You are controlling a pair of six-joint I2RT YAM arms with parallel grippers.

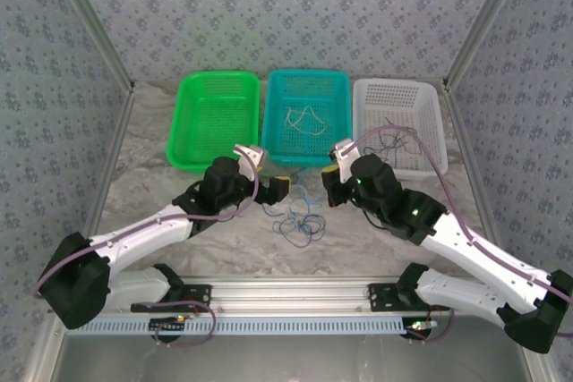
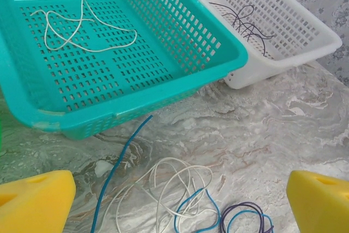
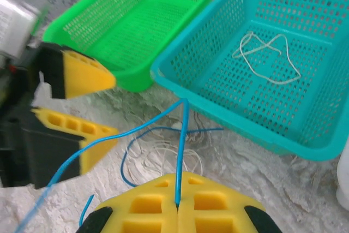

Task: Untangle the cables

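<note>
A loose tangle of thin cables (image 1: pixel 300 221) lies on the marble table between my two grippers. In the left wrist view a blue cable (image 2: pixel 117 170), white loops (image 2: pixel 174 184) and a dark purple loop (image 2: pixel 245 216) lie below my left gripper (image 2: pixel 177 205), which is open with its yellow fingertips (image 2: pixel 35 200) wide apart and nothing between them. My right gripper (image 3: pixel 178 208) is shut on a blue cable (image 3: pixel 181 135), which rises from the closed yellow pads and bends off to the left. From above, the left gripper (image 1: pixel 277 185) and right gripper (image 1: pixel 333 187) face each other over the pile.
Three baskets stand in a row behind the pile: green (image 1: pixel 215 118), teal (image 1: pixel 277 123) holding a white cable (image 2: pixel 82 28), and white (image 1: pixel 430 123) holding a dark cable (image 2: pixel 248 25). The teal basket's front rim (image 3: pixel 218 107) is close behind the tangle.
</note>
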